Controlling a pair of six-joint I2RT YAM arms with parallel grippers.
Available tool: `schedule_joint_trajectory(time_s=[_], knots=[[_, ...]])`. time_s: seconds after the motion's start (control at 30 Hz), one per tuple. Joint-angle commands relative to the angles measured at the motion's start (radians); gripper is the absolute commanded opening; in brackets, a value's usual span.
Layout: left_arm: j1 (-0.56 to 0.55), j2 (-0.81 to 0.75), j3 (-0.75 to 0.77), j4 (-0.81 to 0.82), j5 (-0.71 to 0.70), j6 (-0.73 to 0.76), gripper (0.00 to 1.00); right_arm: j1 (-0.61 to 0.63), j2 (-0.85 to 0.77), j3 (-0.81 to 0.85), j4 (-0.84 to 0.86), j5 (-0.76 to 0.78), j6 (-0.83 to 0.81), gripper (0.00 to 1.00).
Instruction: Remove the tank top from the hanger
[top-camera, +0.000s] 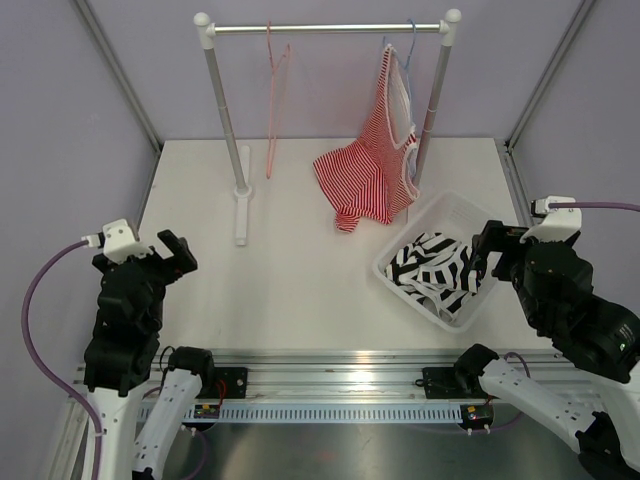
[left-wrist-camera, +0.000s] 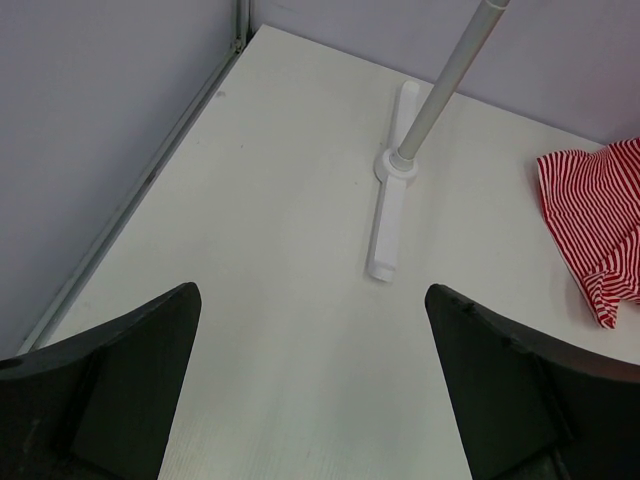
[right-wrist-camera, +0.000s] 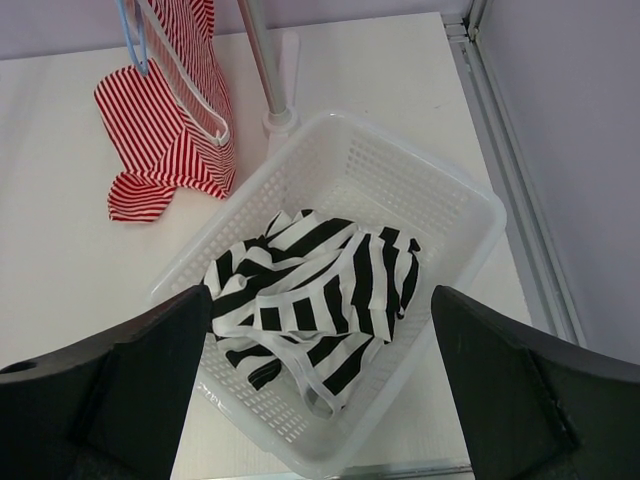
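Just beside right claw (right-wrist-camera: 318, 300): tank top (right-wrist-camera: 300, 285)

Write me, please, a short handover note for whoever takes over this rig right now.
Left gripper: jaws open, empty, above bare table.
Right gripper: jaws open, empty, above the basket.
Tank top: hanging on the blue hanger.
Hanger: on the rail, holding the top.
Done: not yet, the top is on its hanger.
Left: take the top off its hanger.
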Motion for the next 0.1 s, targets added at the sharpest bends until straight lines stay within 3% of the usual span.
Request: schedule_joint_trajectory(time_s=[0.0, 0.07], knots=[[0.003, -0.007, 0.015, 0.047, 0.022, 0.004, 0.99, -0.002, 0.002, -0.003, 0.029, -0.016, 0.011, 1.00], [0.003, -0.006, 0.018, 0.047, 0.020, 0.003, 0.99, -0.002, 0.007, -0.003, 0.027, -0.022, 0.008, 0.99]])
